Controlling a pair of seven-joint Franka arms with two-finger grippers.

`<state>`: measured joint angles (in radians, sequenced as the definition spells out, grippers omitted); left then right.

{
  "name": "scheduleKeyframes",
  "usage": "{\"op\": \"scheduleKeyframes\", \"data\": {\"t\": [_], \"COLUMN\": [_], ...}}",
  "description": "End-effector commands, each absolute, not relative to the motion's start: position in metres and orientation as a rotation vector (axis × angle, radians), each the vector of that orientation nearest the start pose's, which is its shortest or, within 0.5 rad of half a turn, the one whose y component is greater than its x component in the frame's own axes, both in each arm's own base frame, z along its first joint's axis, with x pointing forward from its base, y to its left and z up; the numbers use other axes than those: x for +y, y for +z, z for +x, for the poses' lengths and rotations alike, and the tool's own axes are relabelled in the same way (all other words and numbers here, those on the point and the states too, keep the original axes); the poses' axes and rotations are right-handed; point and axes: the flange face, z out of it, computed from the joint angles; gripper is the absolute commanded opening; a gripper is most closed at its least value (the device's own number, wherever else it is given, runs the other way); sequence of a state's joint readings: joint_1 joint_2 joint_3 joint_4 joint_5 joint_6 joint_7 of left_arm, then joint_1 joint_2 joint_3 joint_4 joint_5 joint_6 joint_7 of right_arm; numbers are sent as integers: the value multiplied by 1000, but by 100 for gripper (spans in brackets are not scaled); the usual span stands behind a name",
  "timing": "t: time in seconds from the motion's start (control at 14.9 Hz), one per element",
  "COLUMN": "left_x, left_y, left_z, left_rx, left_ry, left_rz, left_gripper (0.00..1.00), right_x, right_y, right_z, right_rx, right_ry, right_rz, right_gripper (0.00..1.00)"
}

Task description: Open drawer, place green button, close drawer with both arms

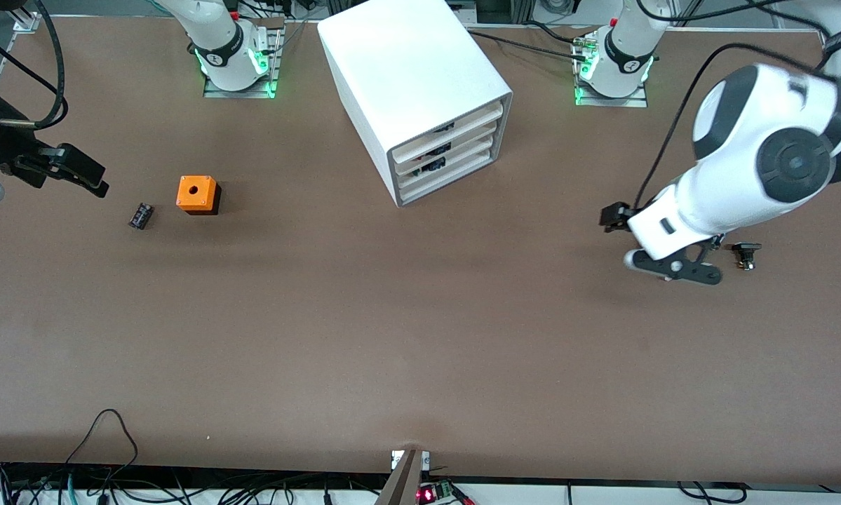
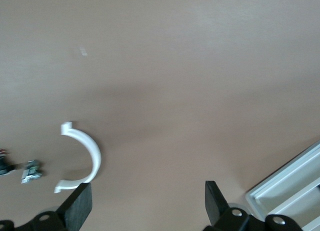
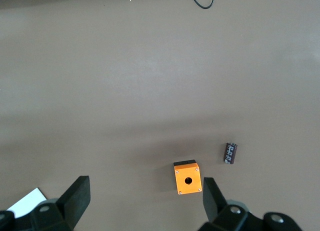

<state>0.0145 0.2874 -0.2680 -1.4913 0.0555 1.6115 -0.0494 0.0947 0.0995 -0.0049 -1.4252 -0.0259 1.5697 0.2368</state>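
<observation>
Matte brown tabletop [image 1: 420,337] is seen bare nearest the camera. Farther off, toward the left arm's end, a small dark part [image 1: 745,254] is laid; whether it is the button cannot be told. A curved white plastic strip [image 2: 87,156] is shown near it, under the left gripper [image 2: 145,206], whose fingers are spread apart. Toward the right arm's end, a black cylindrical part [image 1: 140,215] is set beside a holed orange cube [image 1: 197,194], under the right gripper [image 3: 145,198], likewise held apart. Farthest, the drawer [image 1: 448,175] is kept closed in the smooth, boxy white cabinet [image 1: 413,63].
</observation>
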Motion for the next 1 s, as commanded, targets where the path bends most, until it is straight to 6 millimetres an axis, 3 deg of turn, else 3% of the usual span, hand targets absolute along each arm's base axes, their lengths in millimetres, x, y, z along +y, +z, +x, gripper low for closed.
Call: {"op": "scheduleKeyframes", "data": {"t": [0.0,0.13,0.4,0.94], "left_x": [-100,-66,-44,-27], "left_y": [527,541,562,570], "left_z": [583,566,531,531], "left_rx": [284,177,111,94], "left_ry": [215,190,103,70], "left_rz": [-3105,-3141,-3150,-3141], "left_gripper": [99,100,100,100], "right_x": [51,51,53,53], "right_y": [641,641,641,641], "right_z": [586,586,586,586], "right_rx": [213,215,211,211], "right_ry": [-80,-79,-80,-80], "right_rz": [-3140,-3138,-3140,-3140], "right_gripper": [100,100,100,100]}}
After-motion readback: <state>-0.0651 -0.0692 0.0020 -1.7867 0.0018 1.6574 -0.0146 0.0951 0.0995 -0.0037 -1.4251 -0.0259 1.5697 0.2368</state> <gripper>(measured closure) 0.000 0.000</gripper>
